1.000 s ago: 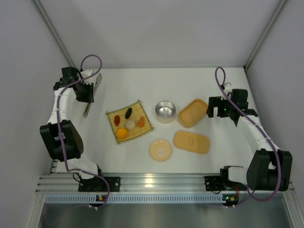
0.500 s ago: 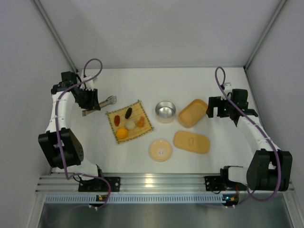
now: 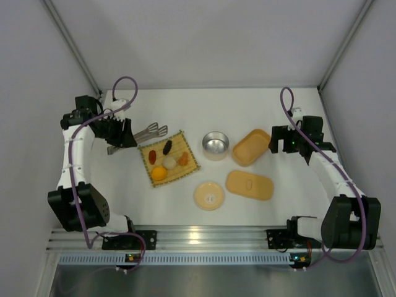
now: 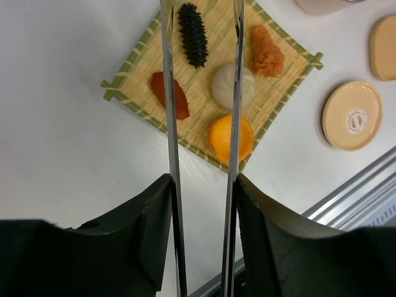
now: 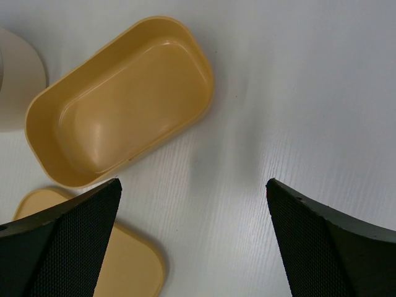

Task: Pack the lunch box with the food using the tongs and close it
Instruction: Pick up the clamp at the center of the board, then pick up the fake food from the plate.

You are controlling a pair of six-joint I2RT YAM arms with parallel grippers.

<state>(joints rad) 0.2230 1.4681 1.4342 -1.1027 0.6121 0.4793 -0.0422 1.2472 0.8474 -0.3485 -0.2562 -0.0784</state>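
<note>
The woven mat (image 4: 278, 90) is straw-yellow with greenish edges, carrying a black oval (image 4: 193, 35), reddish-brown piece (image 4: 170, 94), white ball (image 4: 232, 85), orange ball (image 4: 230, 137) and orange-tan piece (image 4: 266, 52); the tongs (image 4: 171, 124) are silver, the lunch box (image 5: 124, 99) tan-orange.

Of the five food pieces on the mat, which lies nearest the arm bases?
The orange ball, at the mat's near corner; the other four lie farther back.

My left end effector (image 4: 203, 182) has swung the tongs (image 3: 150, 131) from pointing away to pointing right, tips near the bamboo mat (image 3: 178, 173). Its jaws have widened and the tongs' arms have spread.
</note>
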